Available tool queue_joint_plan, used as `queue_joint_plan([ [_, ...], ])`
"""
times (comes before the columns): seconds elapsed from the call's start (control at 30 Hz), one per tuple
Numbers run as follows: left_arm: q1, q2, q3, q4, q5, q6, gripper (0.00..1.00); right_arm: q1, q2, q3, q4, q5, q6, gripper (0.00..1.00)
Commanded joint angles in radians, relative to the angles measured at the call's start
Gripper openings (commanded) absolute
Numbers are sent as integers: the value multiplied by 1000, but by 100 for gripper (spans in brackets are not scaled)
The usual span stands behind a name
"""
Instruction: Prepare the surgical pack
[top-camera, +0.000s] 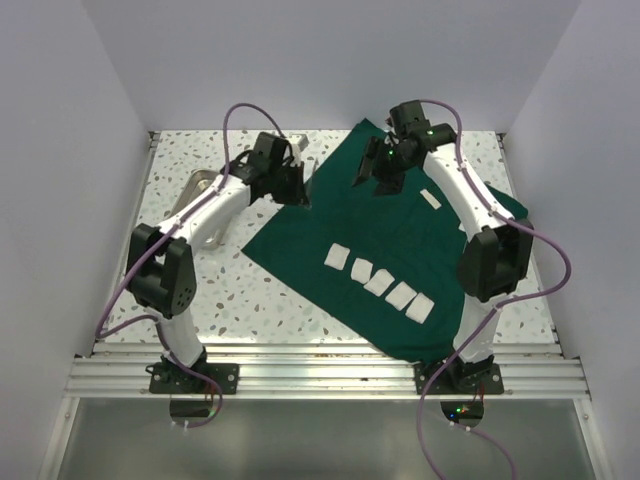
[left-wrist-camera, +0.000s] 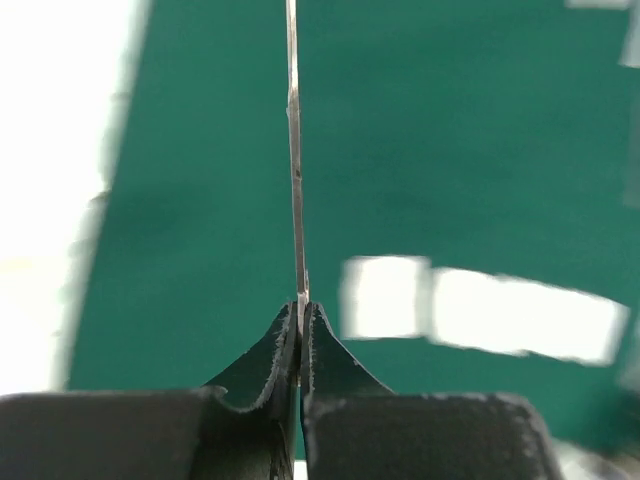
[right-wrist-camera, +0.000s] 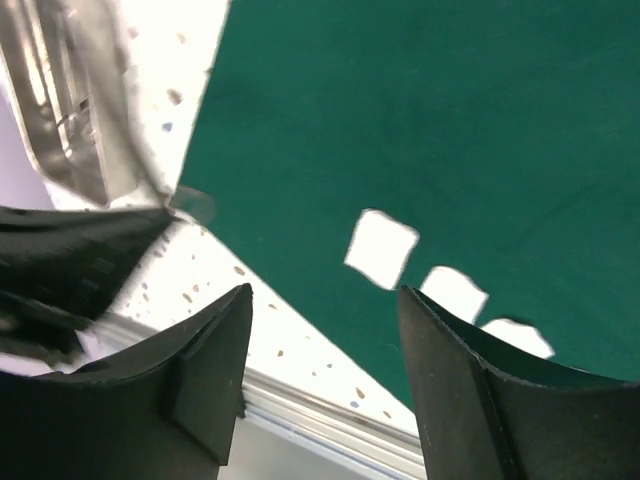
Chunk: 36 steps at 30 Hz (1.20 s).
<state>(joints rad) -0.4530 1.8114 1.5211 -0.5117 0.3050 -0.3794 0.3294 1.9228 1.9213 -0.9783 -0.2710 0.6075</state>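
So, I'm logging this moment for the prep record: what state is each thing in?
surgical pack: spread open on the table, not folded.
gauze squares: five in a row on the pack, a sixth piece lying apart.
metal tray: on the table left of the pack, partly hidden.
left fingers: shut on a thin shiny strip.
right fingers: open, empty, over the pack.

text: none legible | labels/brands: none legible | numbers/signs: none legible | views checked: top, left wrist, right wrist (left wrist blurred)
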Motion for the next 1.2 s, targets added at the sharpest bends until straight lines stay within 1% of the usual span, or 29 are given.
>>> queue_joint_plan([
  [0.0,54,-52,47,-237,-468,215,0,-90,5,4,-69,61,-35,64],
  [0.03,66,-52,36,-254,-534,240,0,-105,-1,-7,-66,61,-37,64],
  [0.07,80,-57,1,-252,-652,264,0,-121,-13,-19,-59,59,-43,64],
  [0.13,126,-57,-30,-248,-749,318,0,-157,-27,-42,-59,64,-52,64],
  [0.17,144,-49,-60,-245,-829,329,0,-167,-30,-47,-66,72,-64,64],
  [0.23,195,-37,-84,-220,-895,358,0,-187,-39,-64,-77,85,-86,64],
  [0.3,218,-12,-108,-203,-941,366,0,-211,-48,-86,-92,110,-95,64],
  [0.4,221,35,-125,-191,-1012,350,0,-254,-65,-134,-108,135,-107,64],
  [0.43,223,63,-124,-195,-1068,343,0,-265,-73,-152,-102,136,-110,64],
  [0.47,223,74,-119,-195,-1084,335,0,-274,-76,-168,-97,142,-110,64],
  [0.67,255,153,-95,-183,-1071,290,0,-343,-65,-229,-132,184,-124,65],
  [0.77,273,163,-96,-176,-1038,269,8,-385,-58,-246,-154,243,-144,65],
  [0.8,275,161,-98,-171,-1032,264,13,-397,-54,-251,-161,260,-150,65],
  [0.83,277,155,-102,-162,-1021,266,24,-403,-53,-255,-168,283,-163,65],
  [0.87,280,154,-101,-162,-1015,264,30,-411,-53,-263,-171,292,-167,65],
  [0.9,283,152,-99,-165,-1008,257,34,-424,-51,-281,-171,302,-170,65],
  [0.93,286,144,-101,-165,-988,254,41,-431,-51,-292,-168,311,-175,65],
  [0.97,289,141,-101,-166,-982,252,45,-438,-53,-307,-160,311,-176,64],
  [1.0,289,135,-98,-172,-978,252,55,-449,-51,-312,-160,312,-178,64],
  [1.03,289,122,-90,-175,-968,248,60,-452,-53,-315,-160,319,-183,64],
  [1.1,289,105,-76,-201,-933,226,66,-460,-47,-320,-164,357,-190,64],
  [1.17,287,75,-55,-217,-864,196,67,-470,-41,-321,-177,410,-210,62],
])
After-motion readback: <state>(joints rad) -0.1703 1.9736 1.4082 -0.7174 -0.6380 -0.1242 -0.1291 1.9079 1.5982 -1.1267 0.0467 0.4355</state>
